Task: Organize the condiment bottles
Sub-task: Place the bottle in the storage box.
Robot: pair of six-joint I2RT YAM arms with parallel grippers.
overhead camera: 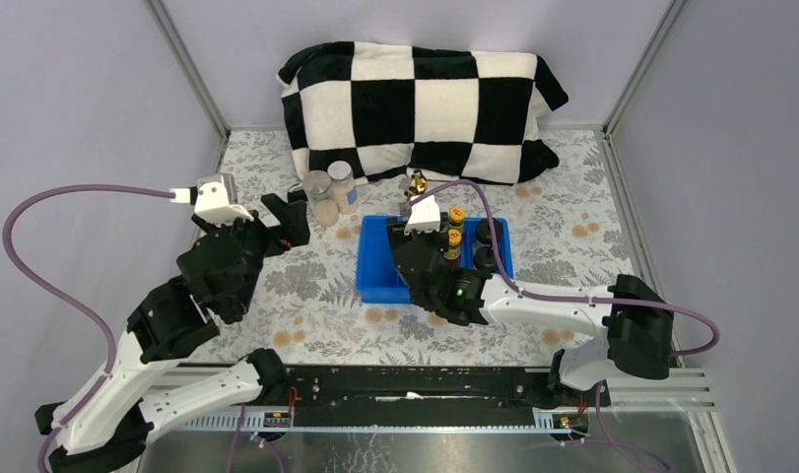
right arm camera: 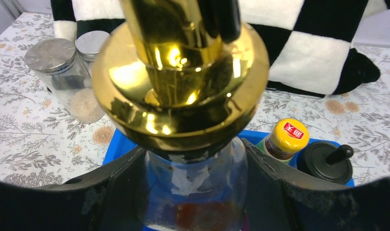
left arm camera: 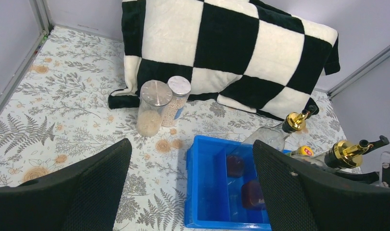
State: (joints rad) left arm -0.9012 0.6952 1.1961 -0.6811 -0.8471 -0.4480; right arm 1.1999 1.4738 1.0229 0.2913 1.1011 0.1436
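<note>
Fingers (right arm camera: 120, 192) of the right arm clamp a gold-topped bottle (right arm camera: 181, 82) over the blue tray (overhead camera: 373, 268), likely to seat it there, while the left fingers (left arm camera: 72, 192) stand wide apart, facing the grey-lidded jars (left arm camera: 157, 103).

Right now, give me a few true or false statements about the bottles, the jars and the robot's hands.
The right hand grips a clear bottle with a gold top. True.
The two clear grey-lidded jars stand inside the blue plastic tray. False: they stand on the floral table by the checkered pillow.
The left hand holds a jar. False: it is open and empty.
Two red-brown sauce bottles with yellow caps stand in the tray. True.
</note>
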